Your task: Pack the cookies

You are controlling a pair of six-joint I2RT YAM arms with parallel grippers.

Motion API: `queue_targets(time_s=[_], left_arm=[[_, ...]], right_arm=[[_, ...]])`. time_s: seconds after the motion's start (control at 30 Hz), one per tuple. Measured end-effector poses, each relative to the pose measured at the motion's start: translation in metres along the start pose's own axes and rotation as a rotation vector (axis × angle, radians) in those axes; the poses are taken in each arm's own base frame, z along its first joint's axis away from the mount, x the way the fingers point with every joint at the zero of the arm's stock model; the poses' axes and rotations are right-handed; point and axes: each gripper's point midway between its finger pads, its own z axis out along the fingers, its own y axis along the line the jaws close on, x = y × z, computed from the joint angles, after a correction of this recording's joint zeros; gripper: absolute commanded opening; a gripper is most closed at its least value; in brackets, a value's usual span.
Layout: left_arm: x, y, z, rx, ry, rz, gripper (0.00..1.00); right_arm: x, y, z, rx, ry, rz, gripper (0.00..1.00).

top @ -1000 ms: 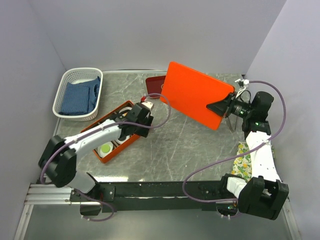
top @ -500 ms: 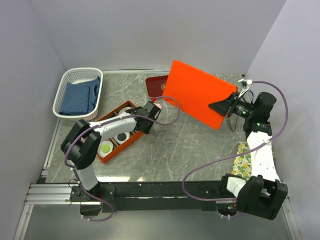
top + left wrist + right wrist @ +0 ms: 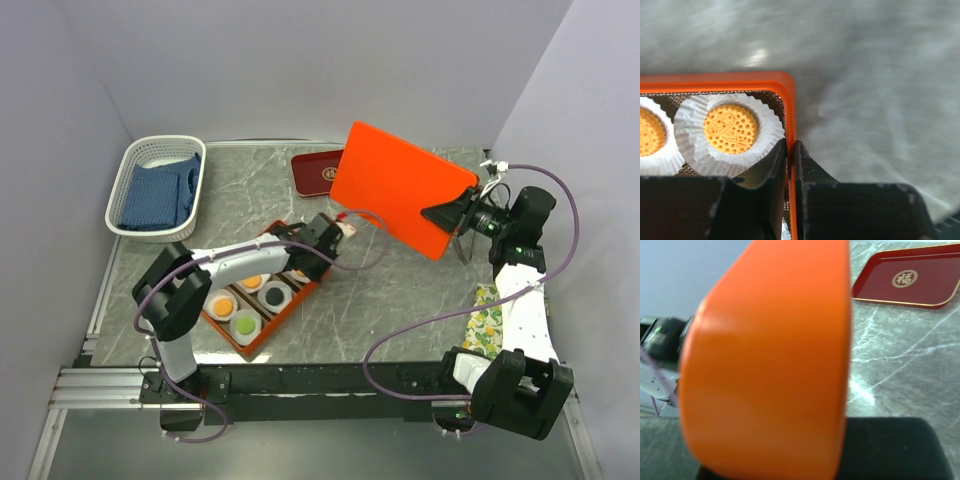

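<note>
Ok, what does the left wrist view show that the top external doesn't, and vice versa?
Only left wrist: the left gripper clamped on the orange box wall, and the dotted pattern on an orange cookie in its white paper cup. Only top external: the green cookie, the black cookie, the right gripper holding the orange lid, the basket, the red tray. Both: the box, the left gripper and the marble table.

Orange cookies: two are counted in the left wrist view.
Green cookie: one is seen from above.
Black cookie: one is seen from above.
Orange box: one.
Orange lid: one.
Red tray: one.
White basket: one.
Blue cloth: one, held in the basket.
Patterned napkin: one.
</note>
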Motion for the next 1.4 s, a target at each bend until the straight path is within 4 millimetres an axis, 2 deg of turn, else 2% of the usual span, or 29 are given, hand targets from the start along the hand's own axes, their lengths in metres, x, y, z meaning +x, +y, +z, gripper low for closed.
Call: queue_targets(time_s=[0.13, 0.27, 0.37, 0.4, 0.43, 0.5, 0.57, 0.7, 0.87, 0.9, 0.97, 1.07, 1.13, 1.2, 1.3, 1.4], left_arm=[[-0.013, -0.049, 0.003, 0.123, -0.023, 0.083, 0.11], [-0.029, -0.071, 0.010, 0.181, -0.057, 0.132, 0.13], [-0.036, -0.075, 0.010, 0.196, -0.075, 0.159, 0.30], [-0.037, -0.075, 0.010, 0.200, -0.080, 0.168, 0.41], [-0.039, -0.076, 0.010, 0.204, -0.092, 0.174, 0.46], [-0.044, -0.077, 0.009, 0.207, -0.111, 0.179, 0.56], [-0.052, -0.078, 0.001, 0.212, -0.150, 0.175, 0.61], [-0.061, -0.075, -0.041, 0.220, -0.243, 0.130, 0.68], [-0.069, -0.061, -0.117, 0.213, -0.425, 0.008, 0.72], [-0.066, -0.055, -0.133, 0.210, -0.462, -0.044, 0.76], [-0.057, -0.036, -0.159, 0.191, -0.521, -0.165, 0.76], [-0.036, 0.010, -0.177, 0.117, -0.561, -0.424, 0.73], [-0.013, 0.040, -0.175, 0.051, -0.551, -0.617, 0.66], [0.018, 0.060, -0.167, -0.023, -0.507, -0.803, 0.62], [0.061, 0.066, -0.155, -0.105, -0.400, -1.009, 0.57], [0.086, 0.070, -0.148, -0.181, -0.328, -1.155, 0.55]], right_arm=[[0.000, -0.006, -0.003, 0.023, -0.005, -0.003, 0.00], [-0.001, -0.013, -0.007, 0.053, -0.012, 0.001, 0.00], [-0.001, -0.018, -0.010, 0.074, -0.017, 0.004, 0.00], [-0.001, -0.019, -0.011, 0.080, -0.019, 0.005, 0.00], [-0.001, -0.020, -0.012, 0.086, -0.021, 0.006, 0.00], [-0.002, -0.023, -0.014, 0.097, -0.025, 0.008, 0.00], [-0.002, -0.025, -0.014, 0.107, -0.027, 0.008, 0.00], [-0.001, -0.026, -0.015, 0.113, -0.026, 0.002, 0.00], [0.000, -0.028, -0.015, 0.113, -0.022, -0.003, 0.00], [0.001, -0.028, -0.014, 0.114, -0.018, 0.000, 0.00], [0.004, -0.029, -0.012, 0.109, -0.005, 0.006, 0.00], [0.011, -0.029, -0.008, 0.103, 0.018, 0.015, 0.00], [0.016, -0.026, -0.003, 0.090, 0.036, 0.018, 0.00], [0.020, -0.021, 0.002, 0.072, 0.054, 0.013, 0.00], [0.025, -0.016, 0.007, 0.053, 0.073, 0.011, 0.00], [0.027, -0.015, 0.007, 0.050, 0.079, 0.014, 0.00]])
